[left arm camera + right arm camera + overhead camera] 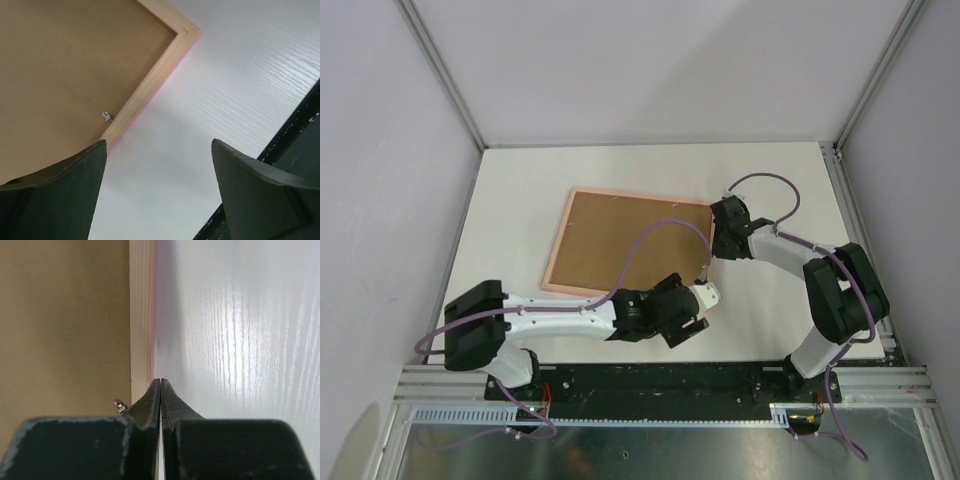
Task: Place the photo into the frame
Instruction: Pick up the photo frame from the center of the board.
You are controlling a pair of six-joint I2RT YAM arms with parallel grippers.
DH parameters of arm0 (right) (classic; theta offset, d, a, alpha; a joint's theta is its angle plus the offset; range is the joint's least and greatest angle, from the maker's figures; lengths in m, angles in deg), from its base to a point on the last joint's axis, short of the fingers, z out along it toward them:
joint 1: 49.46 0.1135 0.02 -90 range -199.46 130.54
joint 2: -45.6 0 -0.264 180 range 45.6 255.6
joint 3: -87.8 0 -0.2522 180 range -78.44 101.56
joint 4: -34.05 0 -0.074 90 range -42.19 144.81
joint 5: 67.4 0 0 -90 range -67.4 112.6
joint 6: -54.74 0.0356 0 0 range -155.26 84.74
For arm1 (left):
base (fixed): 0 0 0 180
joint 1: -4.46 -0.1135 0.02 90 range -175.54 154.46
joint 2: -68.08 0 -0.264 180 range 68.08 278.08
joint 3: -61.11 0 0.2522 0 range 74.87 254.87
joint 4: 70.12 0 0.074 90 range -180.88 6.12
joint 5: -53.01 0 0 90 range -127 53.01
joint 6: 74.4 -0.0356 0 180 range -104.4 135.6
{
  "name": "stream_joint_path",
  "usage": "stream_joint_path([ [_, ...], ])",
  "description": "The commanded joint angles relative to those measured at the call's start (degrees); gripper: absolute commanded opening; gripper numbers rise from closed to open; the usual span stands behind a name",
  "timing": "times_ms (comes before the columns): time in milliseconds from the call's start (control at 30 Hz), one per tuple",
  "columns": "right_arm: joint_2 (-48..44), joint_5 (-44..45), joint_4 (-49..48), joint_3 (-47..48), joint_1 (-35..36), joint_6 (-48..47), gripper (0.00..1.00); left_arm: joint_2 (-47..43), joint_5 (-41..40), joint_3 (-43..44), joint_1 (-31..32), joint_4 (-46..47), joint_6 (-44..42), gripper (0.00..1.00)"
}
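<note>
A picture frame [559, 242] lies face down near the middle of a white tabletop [520, 180], turned at a slant so one corner points toward the near right. Its pale wood back faces up, with a sliver of pink showing along the outer edge. This is likely the way it must lie for loading from behind. A plain brown backing board [620, 245] fills the recess. The photo is not visible in any view. It may sit beneath the board, but that cannot be told. The right claw [160, 381] is pinched fully closed with nothing between its tips. They form one narrow point over the frame's right-hand rail, just beside a small metal tab [118, 404] at the board's edge. Drawn to a point like this, it seems meant for pressing or nudging rather than gripping, perhaps to work that tab or steady the rail. Whether it touches the wood cannot be told. The left claw [159, 142] is spread wide and holds nothing. It hangs over bare tabletop just outside the frame's near right corner, probably to stand clear or be ready to brace that corner.
</note>
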Motion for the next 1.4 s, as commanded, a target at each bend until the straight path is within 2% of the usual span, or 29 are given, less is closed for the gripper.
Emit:
stream_joint_path([
  [0,-0.1,-0.8,3.0,2.3,-0.4,-1.6,0.05,1.9,-1.3,-0.1,1.4,4.3,-3.4,0.89],
  [133,0.5,-0.6,3.6,2.4,-0.4,-1.0,0.35,1.9,-1.8,-0.4,1.6,5.4,-3.3,0.9],
  [200,0.1,0.2,3.6,2.5,-0.2,-0.6,0.42,1.6,-1.9,-0.6,1.6,5.7,-3.1,0.9],
  [467,-4.0,3.7,4.4,2.4,0.4,1.3,0.46,0.9,-1.9,-1.4,1.7,6.1,-2.6,0.9],
  [733,-2.6,3.5,2.8,2.5,2.8,2.1,0.48,0.1,-2.2,-2.5,1.6,6.7,-2.3,0.89],
  [1067,2.3,1.5,-0.6,2.5,3.2,2.9,0.48,-0.8,-3.2,-4.0,1.6,7.5,-2.4,0.9],
  [1167,3.8,1.7,-0.7,2.4,3.4,3.0,0.45,-1.0,-3.6,-4.9,1.6,8.1,-2.3,0.9],
  [1233,4.4,1.8,-0.7,2.4,3.6,3.1,0.36,-1.4,-4.1,-5.6,1.5,8.7,-2.2,0.91],
  [1367,4.7,2.0,-0.5,2.4,3.7,3.0,0.1,-1.5,-4.9,-6.3,1.5,10.7,-2.4,0.93],
])
